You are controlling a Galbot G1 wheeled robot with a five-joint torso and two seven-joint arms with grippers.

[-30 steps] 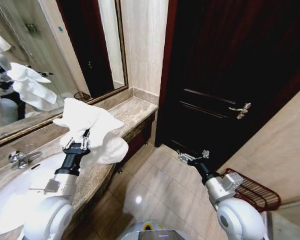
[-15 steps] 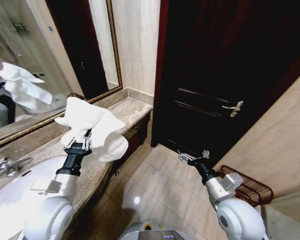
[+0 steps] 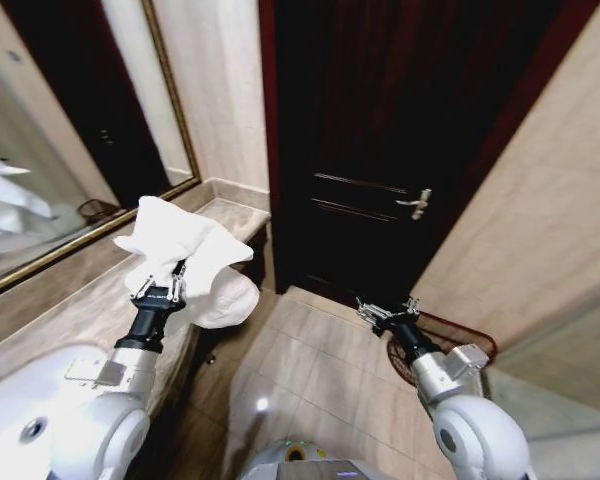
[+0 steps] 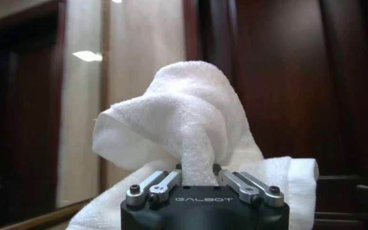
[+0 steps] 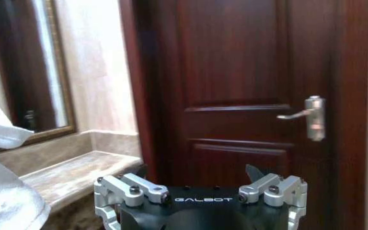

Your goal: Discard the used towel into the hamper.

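Overhead, the head view has the left claw (image 3: 160, 292) raised above the marble worktop (image 3: 100, 300), clamped on a bunched white towel (image 3: 185, 258) that blooms upward and spills toward the floor side. The right claw (image 3: 387, 312) hangs empty over the tiled floor (image 3: 310, 360) with its fingers spread, just in front of the hamper (image 3: 460, 345), whose reddish ribbed rim peeks out behind that arm, low by the beige wall, right of the dark door (image 3: 380, 150). The step in hand looks like carrying the towel across to that basket, and doing it well seems to call for keeping the pinch firm, bringing the whole bundle over the rim before letting go, and keeping the loose folds off the worktop edge; the right arm stands between towel and basket and may need to clear. The left wrist view adds what the head camera cannot resolve: the left claw (image 4: 197, 179) nips only a narrow neck of the towel (image 4: 190, 120) between its fingers (image 4: 158, 184), most of the cloth standing free above, so the hold is slim. The right wrist view confirms the right claw (image 5: 200, 189) stands wide with nothing in it, facing the door handle (image 5: 308, 117), with a fold of the towel (image 5: 2, 191) at its edge.
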